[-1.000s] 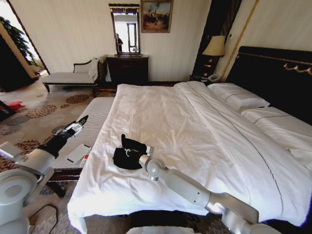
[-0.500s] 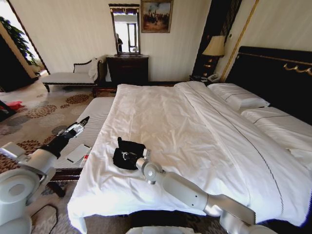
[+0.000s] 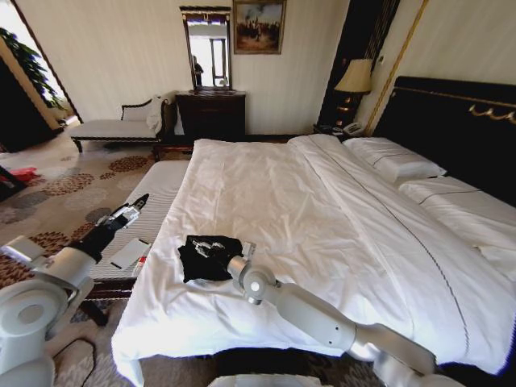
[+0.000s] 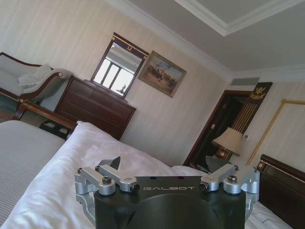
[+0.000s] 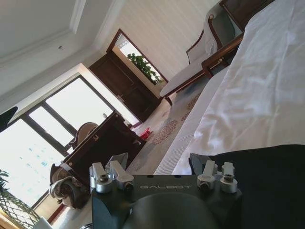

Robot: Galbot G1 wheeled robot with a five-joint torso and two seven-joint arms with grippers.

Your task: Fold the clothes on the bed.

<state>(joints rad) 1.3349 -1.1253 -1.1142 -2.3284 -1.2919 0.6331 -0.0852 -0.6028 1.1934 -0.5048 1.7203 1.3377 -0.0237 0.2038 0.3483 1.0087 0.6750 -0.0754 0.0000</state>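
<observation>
The black T-shirt (image 3: 208,257) lay in the lower left of the head view, a small, roughly squared bundle on the white duvet near the foot corner of the bed (image 3: 322,210). Judged from its compact shape, most of the folding looked done; what seemed left was flattening or squaring the edges and letting go. The right gripper (image 3: 216,250) sat on top of the bundle, and in the right wrist view (image 5: 158,168) its fingers stood apart, with dark cloth beside one of them; whether it pinched any fabric could not be told. The left gripper (image 3: 139,201) hung off the bed's side at the left of the frame, over the striped bench (image 3: 157,189), its fingers spread and empty.
</observation>
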